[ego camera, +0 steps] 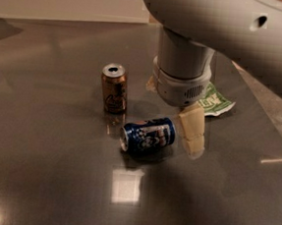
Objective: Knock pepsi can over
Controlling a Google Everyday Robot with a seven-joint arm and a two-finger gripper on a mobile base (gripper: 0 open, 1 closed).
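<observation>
On dark table [38, 164], pepsi can [148, 136] lies sideways; gripper [191, 137] just beside.

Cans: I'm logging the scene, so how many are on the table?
2. The copper-brown can stands upright left of centre; the pepsi can lies on its side just front-right of it, beside the gripper. The arm could hide others.

The pepsi can [148, 136] is lying sideways midway across the tabletop [38, 164]; another can [114, 88] is standing behind-left, the gripper [192, 138] hanging just right, a packet [217, 102] behind it.
</observation>
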